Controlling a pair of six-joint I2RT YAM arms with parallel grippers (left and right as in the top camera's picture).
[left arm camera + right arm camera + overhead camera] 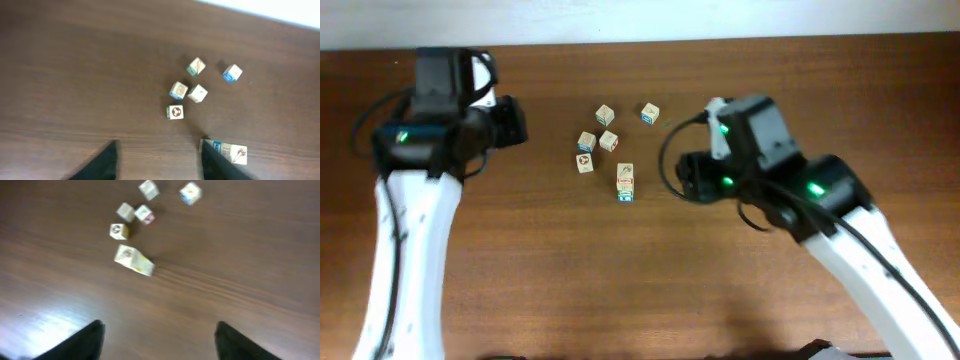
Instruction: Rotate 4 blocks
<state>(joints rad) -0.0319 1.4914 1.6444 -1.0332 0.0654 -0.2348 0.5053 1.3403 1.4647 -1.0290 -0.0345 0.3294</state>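
Several small light-wood blocks with printed faces lie in a loose cluster at the table's middle. Among them are a blue-sided block (649,113) at the back right and a block with a red figure (584,163) at the front left. More blocks stand in a small stack. My left gripper (518,122) hangs left of the cluster, apart from it. In the left wrist view it (159,145) is open and holds nothing, and the stack stands just outside its right finger. My right gripper (680,178) is right of the stack, open and holding nothing (160,325).
Both white arms reach in from the front corners over a brown wood table (640,280). A pale wall strip (640,20) runs along the table's back edge.
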